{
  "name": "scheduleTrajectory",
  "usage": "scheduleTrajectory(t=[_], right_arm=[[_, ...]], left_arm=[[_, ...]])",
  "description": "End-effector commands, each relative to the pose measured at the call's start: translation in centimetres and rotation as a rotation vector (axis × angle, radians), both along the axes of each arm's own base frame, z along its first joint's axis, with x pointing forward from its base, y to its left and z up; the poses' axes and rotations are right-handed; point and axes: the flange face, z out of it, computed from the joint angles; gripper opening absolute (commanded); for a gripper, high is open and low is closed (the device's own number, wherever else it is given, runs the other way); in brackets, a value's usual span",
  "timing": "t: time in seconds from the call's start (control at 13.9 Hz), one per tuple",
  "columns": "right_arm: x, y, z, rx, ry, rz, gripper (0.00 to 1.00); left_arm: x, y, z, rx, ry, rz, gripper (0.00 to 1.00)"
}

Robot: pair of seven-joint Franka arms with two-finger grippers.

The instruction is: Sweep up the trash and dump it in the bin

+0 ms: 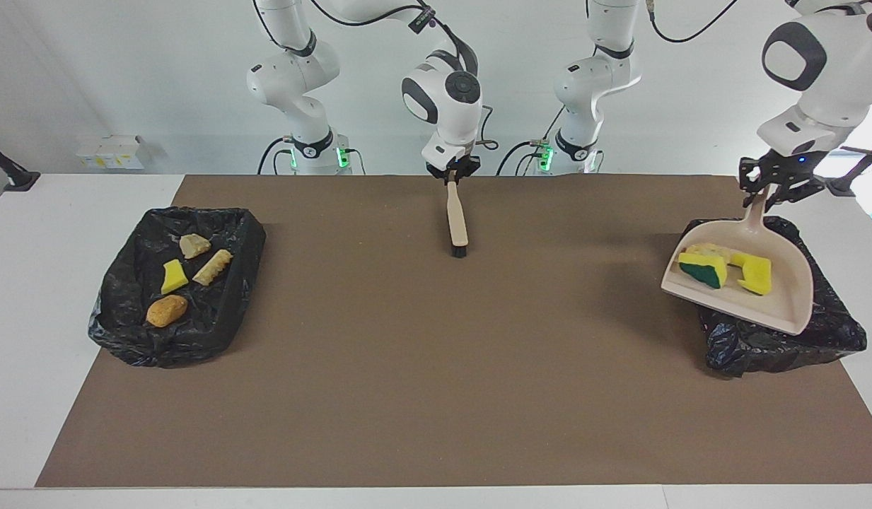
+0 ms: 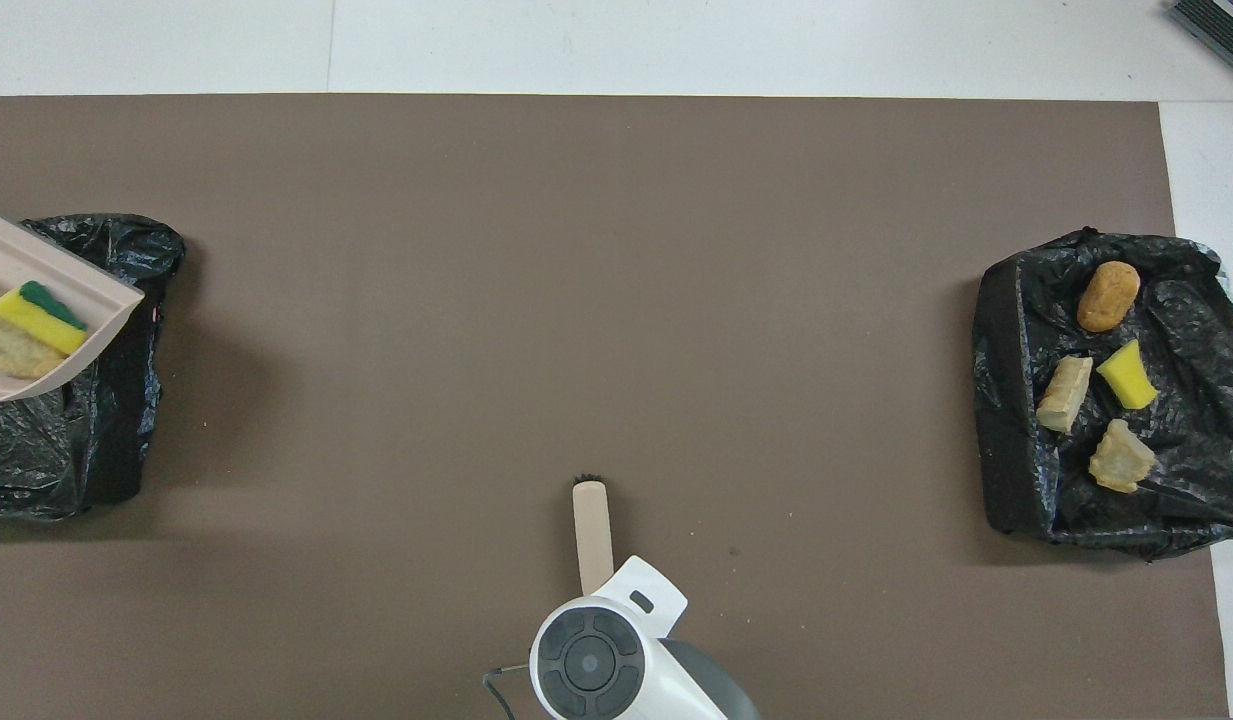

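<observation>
While four scraps of trash (image 1: pixel 184 272) lie in the black-lined bin (image 1: pixel 117 332) at the right arm's end of the table, well apart from both grippers, the right gripper (image 1: pixel 452 177) hangs over the mat (image 1: pixel 407 389) at the robots' edge. Its fingers meet the top of the beige brush (image 1: pixel 455 223), which hangs straight below it, bristles down at the mat; whether they are clamped on it or easing apart cannot be told. The left gripper (image 1: pixel 761 189) is raised over the second black-lined bin (image 1: pixel 775 346) at the left arm's end, clamped on the handle of the beige dustpan (image 1: pixel 782 311). The pan slopes down below it, above that bin. In the pan lie a yellow-and-green sponge (image 1: pixel 703 268), a yellow sponge chunk (image 1: pixel 757 274) and a tan bread-like lump (image 1: pixel 706 249).
</observation>
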Motion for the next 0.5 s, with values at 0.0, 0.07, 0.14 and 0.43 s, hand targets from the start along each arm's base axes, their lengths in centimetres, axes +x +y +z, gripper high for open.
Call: scheduleTrajectory(t=[0.0, 0.07, 0.14, 0.43], right_arm=[[2.6, -0.5, 3.1, -0.012, -0.013, -0.022, 1.00], [3.6, -0.8, 4.3, -0.011, -0.010, -0.029, 1.00], [4.9, -1.2, 5.8, -0.014, -0.014, -0.018, 1.00], [9.8, -4.6, 11.4, -0.018, -0.008, 0.051, 1.00]], left_arm=[[-1.1, 4.0, 1.2, 0.096, 0.016, -0.074, 0.00], [-1.1, 4.7, 1.3, 0.181, 0.047, -0.115, 0.00], [-0.9, 5.2, 1.0, 0.242, 0.073, -0.128, 0.00], [0.7, 6.1, 1.4, 0.461, 0.125, -0.230, 0.00]])
